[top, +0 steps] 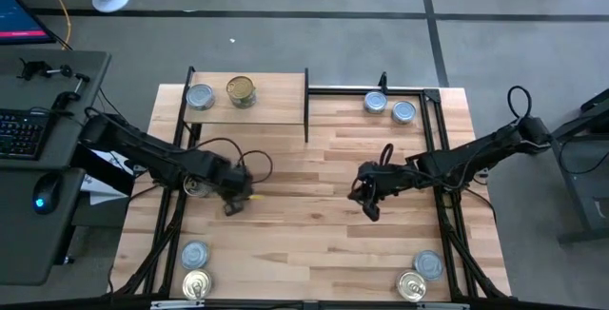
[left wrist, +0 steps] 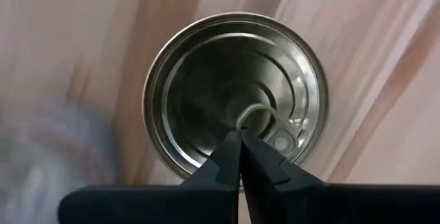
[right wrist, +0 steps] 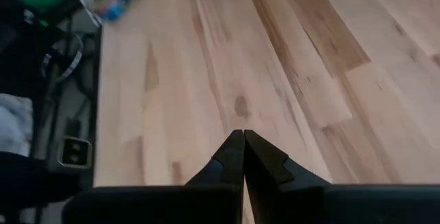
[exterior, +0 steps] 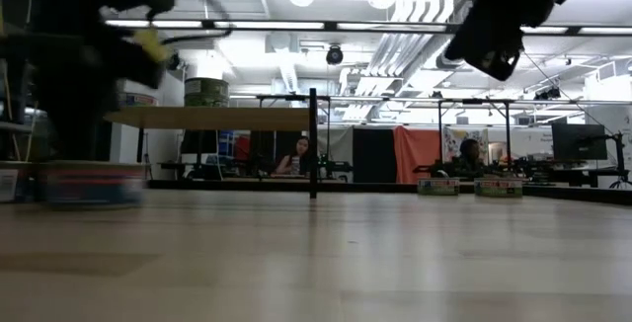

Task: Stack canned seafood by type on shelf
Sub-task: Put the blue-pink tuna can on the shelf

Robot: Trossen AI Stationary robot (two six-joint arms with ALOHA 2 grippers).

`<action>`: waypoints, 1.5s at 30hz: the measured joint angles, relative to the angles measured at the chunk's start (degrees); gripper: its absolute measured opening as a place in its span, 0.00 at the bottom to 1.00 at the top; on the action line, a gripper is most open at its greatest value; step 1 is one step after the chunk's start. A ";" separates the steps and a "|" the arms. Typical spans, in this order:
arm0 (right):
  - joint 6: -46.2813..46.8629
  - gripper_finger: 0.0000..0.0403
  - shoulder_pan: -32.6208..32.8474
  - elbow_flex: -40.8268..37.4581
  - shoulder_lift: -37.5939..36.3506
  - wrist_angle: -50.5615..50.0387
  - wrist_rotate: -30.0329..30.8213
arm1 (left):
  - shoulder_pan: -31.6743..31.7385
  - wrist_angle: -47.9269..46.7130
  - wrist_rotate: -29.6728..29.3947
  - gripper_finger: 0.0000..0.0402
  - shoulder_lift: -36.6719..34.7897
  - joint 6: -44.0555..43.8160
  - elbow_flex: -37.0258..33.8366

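My left gripper (left wrist: 240, 136) hung clenched, fingertips pressed together and holding a tin (left wrist: 236, 99) by its pull ring, low over the tabletop (top: 304, 196) near its left edge. I judged that tin rigid, fairly weighty for its size and slick on its metal wall, and I had it by the pull ring on top, not across the side wall. My right gripper (right wrist: 243, 139) was clenched too, but empty, over bare wood mid-table. On the shelf (top: 276, 110) at the back stood a silver-topped tin (top: 200, 97) and a gold-topped tin (top: 241, 90); other tins sat in pairs at the table's corners. From above, my own arm covered most of the tin below me, and its side label showed only in the low view, blurred. In the low view the near tin was a blur.
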 joint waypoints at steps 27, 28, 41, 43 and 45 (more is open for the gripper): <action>1.20 0.00 -5.78 0.04 9.71 3.59 -5.17 | 2.27 35.75 -4.66 0.00 21.49 26.57 18.70; -1.57 0.00 -5.55 0.04 11.20 3.69 -6.57 | 2.02 35.48 -5.89 0.00 20.36 27.97 17.99; -14.39 0.00 -4.55 6.01 32.40 10.81 -1.88 | 1.55 48.13 -10.58 0.00 19.05 33.15 8.28; -17.16 0.00 -4.54 8.14 34.07 11.04 -0.24 | 1.53 48.09 -10.69 0.00 19.38 34.10 7.89; -20.16 0.00 -4.65 10.15 34.97 10.56 1.78 | 1.53 47.77 -10.64 0.00 20.07 35.27 7.84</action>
